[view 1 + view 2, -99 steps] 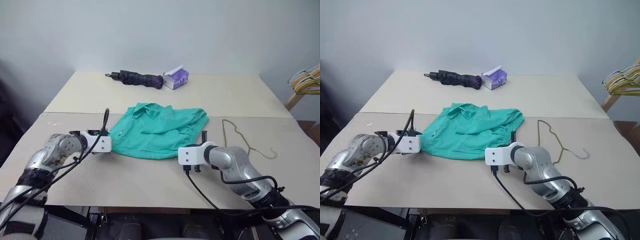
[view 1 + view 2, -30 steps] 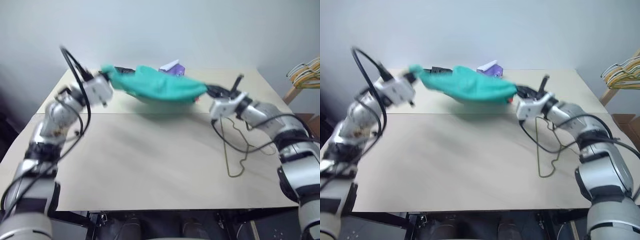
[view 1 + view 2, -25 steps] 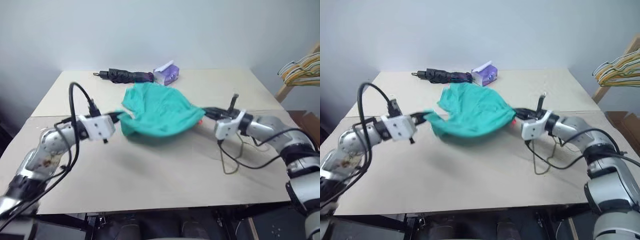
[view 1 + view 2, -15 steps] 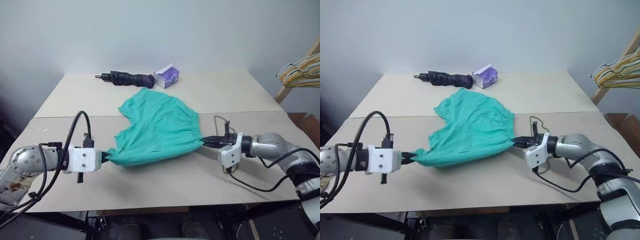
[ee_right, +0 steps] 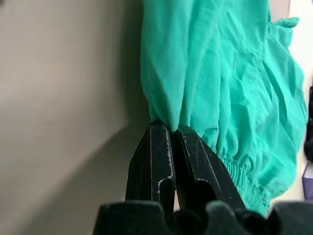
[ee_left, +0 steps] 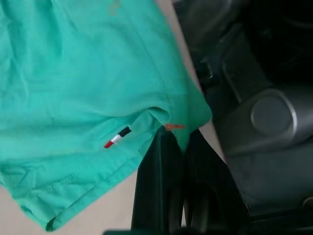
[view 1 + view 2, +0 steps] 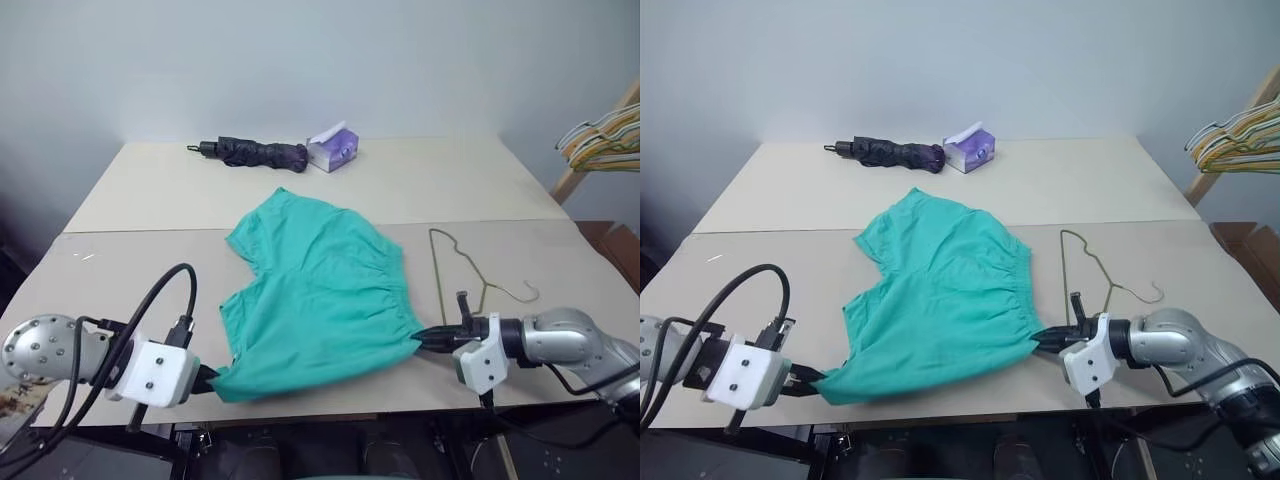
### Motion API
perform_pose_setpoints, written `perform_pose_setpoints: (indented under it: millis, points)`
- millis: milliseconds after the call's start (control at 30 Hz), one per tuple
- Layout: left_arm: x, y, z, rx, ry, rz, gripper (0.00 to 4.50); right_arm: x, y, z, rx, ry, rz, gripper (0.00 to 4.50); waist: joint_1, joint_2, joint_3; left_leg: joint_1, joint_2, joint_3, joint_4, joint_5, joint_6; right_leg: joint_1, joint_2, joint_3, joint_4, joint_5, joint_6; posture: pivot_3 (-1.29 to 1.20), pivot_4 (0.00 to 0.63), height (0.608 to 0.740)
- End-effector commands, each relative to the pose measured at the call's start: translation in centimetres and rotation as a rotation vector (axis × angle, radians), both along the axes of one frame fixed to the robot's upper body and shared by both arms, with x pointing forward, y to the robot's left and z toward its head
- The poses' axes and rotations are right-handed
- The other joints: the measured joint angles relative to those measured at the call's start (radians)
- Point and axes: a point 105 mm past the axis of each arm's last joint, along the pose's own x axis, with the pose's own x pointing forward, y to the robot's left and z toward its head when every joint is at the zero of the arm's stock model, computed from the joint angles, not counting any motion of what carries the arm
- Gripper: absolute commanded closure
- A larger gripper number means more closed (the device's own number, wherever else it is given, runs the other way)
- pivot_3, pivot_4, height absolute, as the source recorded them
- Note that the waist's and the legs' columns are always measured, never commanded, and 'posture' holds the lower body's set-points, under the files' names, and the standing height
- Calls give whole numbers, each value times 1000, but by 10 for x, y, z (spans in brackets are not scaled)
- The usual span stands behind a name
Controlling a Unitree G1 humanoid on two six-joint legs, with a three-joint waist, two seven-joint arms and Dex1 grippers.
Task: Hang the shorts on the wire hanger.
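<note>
Teal-green shorts [image 7: 318, 295] spread flat on the surface [image 7: 150, 200], pinched at opposite near corners: left tool [image 7: 208, 378] clamped on one, right tool [image 7: 424, 341] clamped on the waistband end. Stretched between both, probably to smooth fabric. Wire hanger [image 7: 455, 270] just beside, untouched.

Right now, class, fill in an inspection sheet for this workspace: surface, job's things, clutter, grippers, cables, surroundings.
Surface: beige two-panel tabletop, a seam running across it.
Job's things: teal-green fabric shorts spread flat near the front edge; thin olive-gold wire hanger lying flat beside them, apart.
Clutter: folded dark umbrella and purple tissue box at the far edge.
Grippers: left gripper and right gripper each pinch a shorts corner.
Cables: black cable looping over the left wrist.
Surroundings: pale multicoloured hangers on a wooden stand.
</note>
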Motion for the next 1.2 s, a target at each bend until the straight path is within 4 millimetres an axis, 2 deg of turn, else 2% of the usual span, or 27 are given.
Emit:
perform_pose_setpoints:
  millis: [33,133,233,300,333,367,433,500,633,667,700,767,900,1033,1067,1200]
  points:
    - [-15,-9,10,-25,27,-50,4463,1,4,18,48,-45,-8,4500,-1,0,2,0,1,0,0,0,0,0,0,0,0,0,0,-12,103,740]
    - [-13,-8,5,-31,21,-15,4463,-1,6,17,55,-34,-20,4500,3,0,5,0,1,0,0,0,0,0,1,0,0,0,0,-13,102,740]
    - [-8,0,2,-16,12,11,3828,-7,4,15,40,25,-23,3657,5,-1,6,0,1,0,0,0,0,0,1,0,0,0,0,-12,99,740]
    - [-6,4,5,-28,29,22,3182,-13,1,14,20,77,-23,2938,6,-2,7,0,0,0,0,0,0,0,0,0,-1,0,0,-12,95,740]
    - [-1,8,10,-43,28,39,3182,-15,-2,15,9,103,-27,2938,6,-2,8,0,0,0,0,0,0,0,0,0,-1,0,0,-11,92,740]
    - [4,12,14,-57,22,53,2820,-17,-4,17,6,125,-38,2578,6,-3,9,-1,0,0,0,0,0,0,0,0,-1,0,0,-11,91,740]
    - [11,18,24,-90,29,72,2456,-15,-8,21,20,148,-81,2180,6,-4,10,-1,0,0,0,0,0,0,0,0,-2,0,0,-10,88,740]
    - [16,20,34,-124,46,77,1925,-11,-13,26,33,167,-129,1587,7,-4,10,-1,1,0,0,0,0,-1,0,-1,-1,0,0,-9,85,740]
    - [30,20,70,-272,82,128,619,2,-32,34,46,182,-256,181,6,-5,11,-3,1,0,1,0,-1,-3,0,-1,-1,0,1,-11,82,740]
    - [32,21,78,-295,92,133,295,4,-35,36,57,186,-281,0,6,-5,11,-4,1,0,1,0,-1,-3,0,-1,-1,0,1,-11,82,740]
    - [34,22,84,-313,96,139,31,7,-37,40,79,190,-309,0,5,-5,11,-5,1,0,1,0,-1,-4,0,-1,-1,0,2,-11,82,740]
    - [41,22,93,-360,96,161,31,10,-39,48,150,232,-375,0,4,-5,11,-8,1,0,1,0,-1,-9,1,-1,-1,5,9,-14,80,740]
    - [59,8,98,-483,82,240,31,11,-45,57,280,374,-535,0,3,-4,11,-14,1,0,1,0,-1,-15,1,0,1,6,9,-29,79,740]
    - [71,-20,93,-589,118,273,31,13,-63,51,247,430,-752,0,8,-4,11,-19,1,-1,5,0,-1,-17,2,-1,1,9,8,-44,77,740]
    - [73,-25,91,-596,125,267,31,16,-67,50,248,458,-851,0,7,-4,11,-21,1,-1,7,0,-1,-17,2,-1,1,10,8,-44,77,740]
    - [82,-40,86,-607,131,264,31,23,-75,40,263,556,-1148,0,0,-5,10,-22,1,-2,8,0,-1,-18,2,-1,0,12,9,-55,74,740]
